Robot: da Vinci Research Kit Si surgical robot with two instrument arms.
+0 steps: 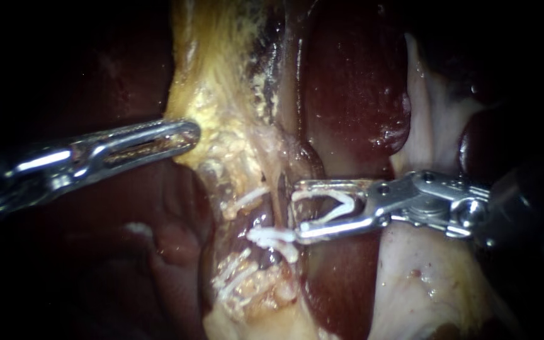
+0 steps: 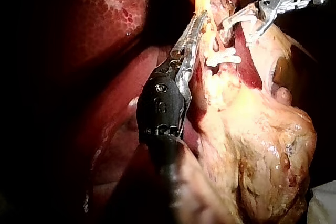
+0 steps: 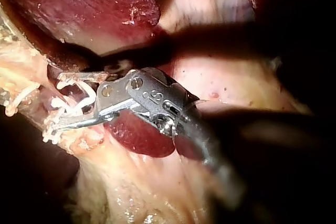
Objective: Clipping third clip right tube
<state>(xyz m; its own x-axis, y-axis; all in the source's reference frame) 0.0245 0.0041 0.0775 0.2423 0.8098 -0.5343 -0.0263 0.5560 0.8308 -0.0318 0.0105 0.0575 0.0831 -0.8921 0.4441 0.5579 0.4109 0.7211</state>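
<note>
Now the right instrument's end effector (image 1: 296,208) stands spread wide, pinching an open white clip (image 1: 335,204) from both sides.

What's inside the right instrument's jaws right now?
An open white clip, held by both jaws of the right instrument. Dark red tissue shows behind it; whether it straddles anything is hidden by the jaw tips.

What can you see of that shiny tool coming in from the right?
The right instrument is a slim, shiny metal tool on a dark shaft, lying nearly level across dark red tissue. A riveted hinge joins two thin jaws, which stand apart yet hold a white V-shaped clip between them. The lower jaw's tip lies by another white clip already set on the tissue.
</note>
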